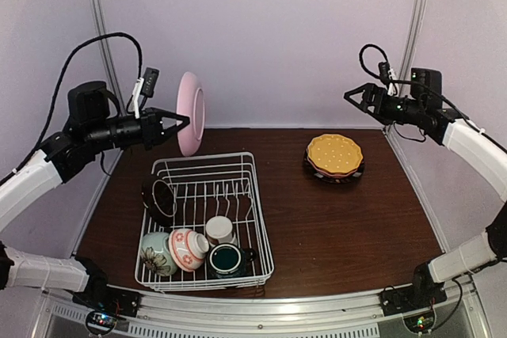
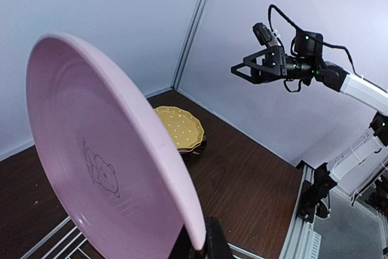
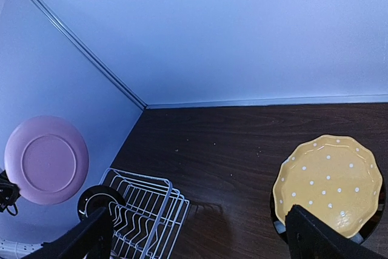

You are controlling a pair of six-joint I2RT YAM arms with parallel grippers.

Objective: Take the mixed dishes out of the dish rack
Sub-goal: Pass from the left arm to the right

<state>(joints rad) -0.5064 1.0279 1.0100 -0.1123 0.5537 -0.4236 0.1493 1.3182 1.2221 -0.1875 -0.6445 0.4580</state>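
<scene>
My left claw (image 1: 182, 121) is clamped tight on the rim of the pink plate (image 1: 191, 112), held upright in the air by the far left corner of the dish rack (image 1: 203, 158), while my right claw (image 1: 352, 96) stands spread wide and empty, raised above the yellow dotted plate (image 1: 334, 153).

No readable text, brand or number in any view.

One printed mark is on the face of the pink plate (image 2: 103, 150): a thin line drawing (image 2: 100, 171) of a small bear-like figure, with a few faint strokes under it that may be lettering but are too pale and small to read. A black box (image 1: 139, 88) near the left arm's wrist carries pale marks, also too small to make out.
</scene>
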